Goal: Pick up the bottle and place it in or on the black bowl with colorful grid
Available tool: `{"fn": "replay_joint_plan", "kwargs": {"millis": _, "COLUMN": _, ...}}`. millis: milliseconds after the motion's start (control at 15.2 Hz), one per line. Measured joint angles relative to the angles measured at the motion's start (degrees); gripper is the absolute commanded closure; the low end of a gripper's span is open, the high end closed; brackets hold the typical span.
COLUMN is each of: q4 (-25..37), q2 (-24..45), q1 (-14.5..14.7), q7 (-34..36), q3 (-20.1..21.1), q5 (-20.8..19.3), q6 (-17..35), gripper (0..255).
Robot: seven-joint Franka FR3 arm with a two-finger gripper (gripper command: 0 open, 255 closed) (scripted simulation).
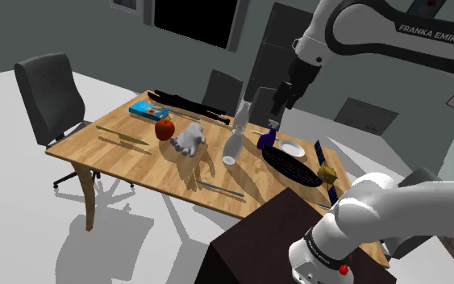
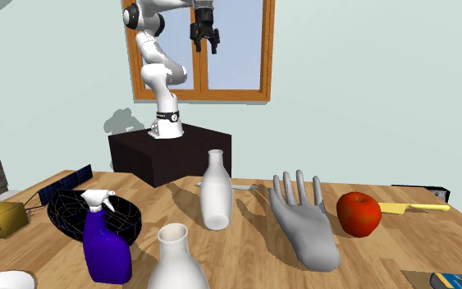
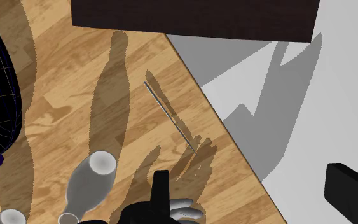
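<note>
Pincer [image 2: 205, 41] high above bottle [image 3: 86, 187], near table [image 3: 193, 95] edge

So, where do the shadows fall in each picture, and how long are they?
Wrist view: a bottle casts a long, sharp-edged shadow over the wooden table, toward the dark stand. Shoulder view: dark shadows lie on the pale floor under the table. Second exterior view: the arm leaves a grey shadow on the wall beside it.

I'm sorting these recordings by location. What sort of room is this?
Probably a home office or dining room: a wooden table serves as the work surface, a dark office chair stands near one end of it, and a wood-framed window is set in the pale wall.
</note>
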Motion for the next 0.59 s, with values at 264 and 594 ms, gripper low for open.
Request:
{"fn": "replay_joint_plan", "kwargs": {"millis": 264, "q4": -0.9, "q2": 2.5, "q1": -0.5, "q7": -1.4, "q3": -1.3, "q5": -0.8, "q6": 3.4, "gripper": 0}}
{"fn": "replay_joint_plan", "kwargs": {"millis": 594, "q4": -1.4, "q2": 10.3, "q1": -1.8, "q7": -5.3, "q3": -4.7, "q5": -2.5, "q6": 11.7, "gripper": 0}}
